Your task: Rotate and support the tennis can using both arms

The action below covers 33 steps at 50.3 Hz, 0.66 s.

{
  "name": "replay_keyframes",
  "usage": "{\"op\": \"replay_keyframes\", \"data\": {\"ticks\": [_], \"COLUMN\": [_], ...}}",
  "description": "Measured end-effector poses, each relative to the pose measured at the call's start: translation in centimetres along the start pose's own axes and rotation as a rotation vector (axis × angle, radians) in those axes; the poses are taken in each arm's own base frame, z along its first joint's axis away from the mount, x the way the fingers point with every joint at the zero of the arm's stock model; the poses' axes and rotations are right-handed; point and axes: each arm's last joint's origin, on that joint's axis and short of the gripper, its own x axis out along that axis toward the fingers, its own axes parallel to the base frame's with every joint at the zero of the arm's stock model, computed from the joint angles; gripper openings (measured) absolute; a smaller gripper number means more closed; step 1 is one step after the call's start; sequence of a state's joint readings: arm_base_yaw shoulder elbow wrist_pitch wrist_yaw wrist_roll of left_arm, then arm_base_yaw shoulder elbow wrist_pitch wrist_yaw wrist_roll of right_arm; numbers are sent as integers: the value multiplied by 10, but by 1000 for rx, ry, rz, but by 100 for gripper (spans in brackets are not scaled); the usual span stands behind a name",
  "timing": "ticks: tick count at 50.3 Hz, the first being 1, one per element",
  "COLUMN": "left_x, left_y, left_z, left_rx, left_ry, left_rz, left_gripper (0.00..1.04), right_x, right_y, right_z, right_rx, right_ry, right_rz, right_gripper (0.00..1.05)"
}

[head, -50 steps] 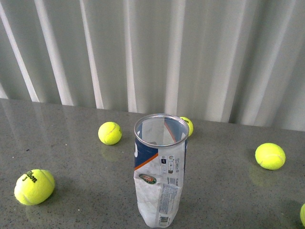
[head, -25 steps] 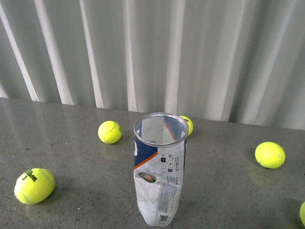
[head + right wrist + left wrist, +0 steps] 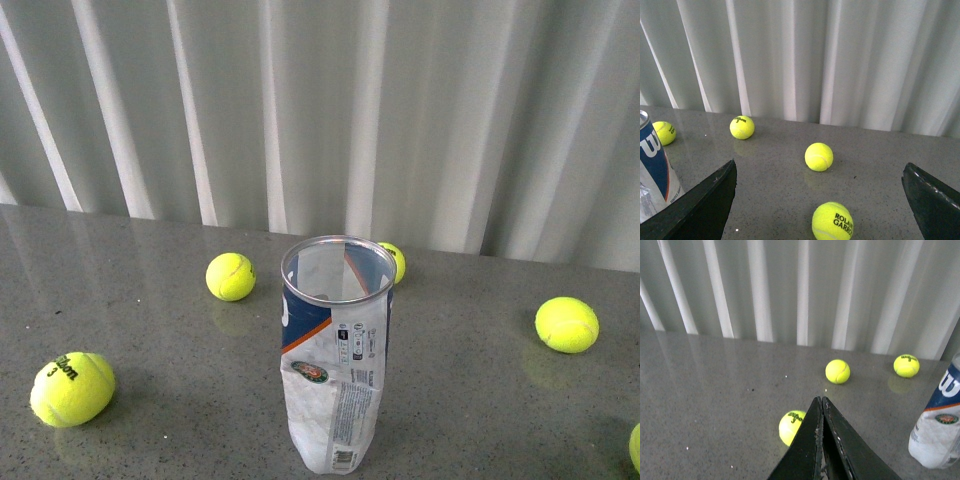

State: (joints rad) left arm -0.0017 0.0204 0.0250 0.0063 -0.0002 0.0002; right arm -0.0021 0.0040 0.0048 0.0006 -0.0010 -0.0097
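The tennis can [image 3: 335,360] stands upright in the middle of the grey table, open silver rim up, with a white, blue and orange label. Neither arm shows in the front view. In the left wrist view the can [image 3: 939,422] is off to one side, and my left gripper [image 3: 821,401] is shut with nothing between its black fingers, well apart from the can. In the right wrist view the can [image 3: 655,170] sits at the picture's edge beside one finger [image 3: 702,202] of my right gripper [image 3: 820,192], which is open wide and empty.
Yellow-green tennis balls lie scattered on the table: one [image 3: 72,389] front left, one [image 3: 231,277] behind left of the can, one [image 3: 392,262] right behind it, one [image 3: 567,324] to the right. A white pleated curtain [image 3: 320,110] closes off the back.
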Motion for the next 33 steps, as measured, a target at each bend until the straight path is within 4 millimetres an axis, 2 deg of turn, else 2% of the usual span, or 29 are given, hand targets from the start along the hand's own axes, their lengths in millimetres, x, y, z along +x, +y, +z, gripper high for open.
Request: {"op": "replay_keyframes", "data": {"ticks": [10,12,31,33], "left_x": [-1,-1,-1,-1], "left_y": [0,0,0,0], "left_z": [1,1,1,1], "left_rx": [0,-2,-2,-2], "left_ry": [-11,-11,-11,-11], "left_rz": [0,0,0,0], "left_gripper": [4,9,76,87], "right_x": [0,0,0,0], "right_y": [0,0,0,0], "right_z": [0,0,0,0], "right_rx": [0,0,0,0], "right_ry": [0,0,0,0], "right_rz": [0,0,0,0], "right_gripper": [98,98,98,98]}}
